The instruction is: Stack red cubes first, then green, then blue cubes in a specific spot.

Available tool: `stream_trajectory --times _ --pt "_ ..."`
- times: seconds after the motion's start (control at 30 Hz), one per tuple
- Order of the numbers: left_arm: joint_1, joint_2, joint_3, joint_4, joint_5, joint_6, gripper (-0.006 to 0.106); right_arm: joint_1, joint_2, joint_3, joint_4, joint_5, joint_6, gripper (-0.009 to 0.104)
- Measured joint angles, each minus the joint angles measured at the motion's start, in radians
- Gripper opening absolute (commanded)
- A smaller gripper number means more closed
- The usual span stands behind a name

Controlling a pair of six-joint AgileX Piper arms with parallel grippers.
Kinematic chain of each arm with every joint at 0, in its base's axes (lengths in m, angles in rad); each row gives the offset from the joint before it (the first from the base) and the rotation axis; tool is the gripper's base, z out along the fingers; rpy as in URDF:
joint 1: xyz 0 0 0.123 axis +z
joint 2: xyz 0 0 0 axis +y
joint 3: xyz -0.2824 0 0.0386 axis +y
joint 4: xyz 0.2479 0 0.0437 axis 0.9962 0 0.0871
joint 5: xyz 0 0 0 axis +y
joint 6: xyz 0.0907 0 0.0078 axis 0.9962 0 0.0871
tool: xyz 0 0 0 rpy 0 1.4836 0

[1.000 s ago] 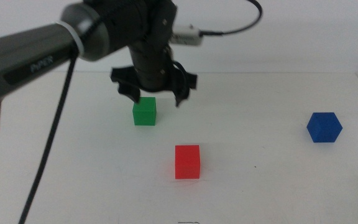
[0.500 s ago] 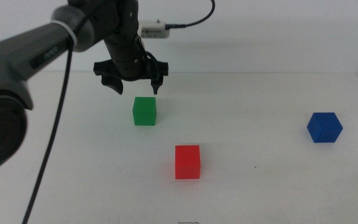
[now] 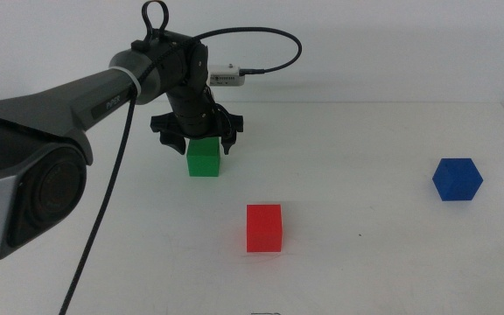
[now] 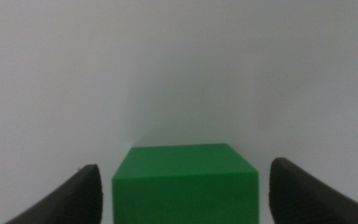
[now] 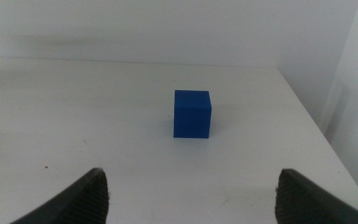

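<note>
Straddling green cube point(image 3: 204, 158) (unlabelled): left claw point(image 3: 201, 140)

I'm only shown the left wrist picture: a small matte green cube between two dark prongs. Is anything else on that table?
Observer: Yes, a small matte red cube sits apart from the green cube, nearer the camera.
Operator: Any other colours?
Observer: A small deep blue cube stands alone far to the right on the white tabletop.
Operator: Whose prongs are these?
Observer: The left hand, reaching in from the left, straddling the green cube, open.
Operator: Is there a second hand?
Observer: The right hand waits open, facing the blue cube.
</note>
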Motion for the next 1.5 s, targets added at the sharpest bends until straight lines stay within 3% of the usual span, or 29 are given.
stream_trajectory --times 0.13,0.3,0.33,0.37,0.5,0.67,0.83,1.03,1.27,1.5 --pt "0.003 0.001 -0.001 -0.014 -0.009 0.000 0.062 0.000 0.000 0.000 0.000 0.000 0.000 0.075" --pt "0.004 0.001 -0.001 -0.020 -0.014 0.000 0.025 0.000 0.000 0.000 0.000 0.000 0.000 0.075" --pt "0.004 0.001 -0.001 -0.020 -0.010 0.000 0.004 0.000 0.000 0.000 0.000 0.000 0.000 0.075" --pt "0.005 0.001 -0.001 -0.020 -0.006 0.000 -0.001 0.000 0.000 0.000 0.000 0.000 0.000 0.075" --pt "0.001 -0.021 0.001 -0.007 0.039 0.011 -0.002 0.000 0.000 0.000 0.000 0.000 0.000 0.075" --pt "-0.047 -0.175 0.141 0.074 0.016 -0.007 -0.002 0.000 0.000 0.000 0.000 0.000 0.000 0.075" --pt "-0.156 -0.437 0.414 0.173 -0.112 -0.205 -0.002 0.000 0.000 0.000 0.000 0.000 0.000 0.075" --pt "-0.291 -0.570 0.509 0.223 -0.068 -0.446 -0.002 0.000 0.000 0.000 0.000 0.000 0.000 0.075" --pt "-0.359 -0.552 0.515 0.245 -0.050 -0.528 -0.002 0.000 0.000 0.000 0.000 0.000 0.000 0.075" --pt "-0.363 -0.503 0.515 0.191 -0.084 -0.535 -0.002 0.000 0.000 0.000 0.000 0.000 0.000 0.075"
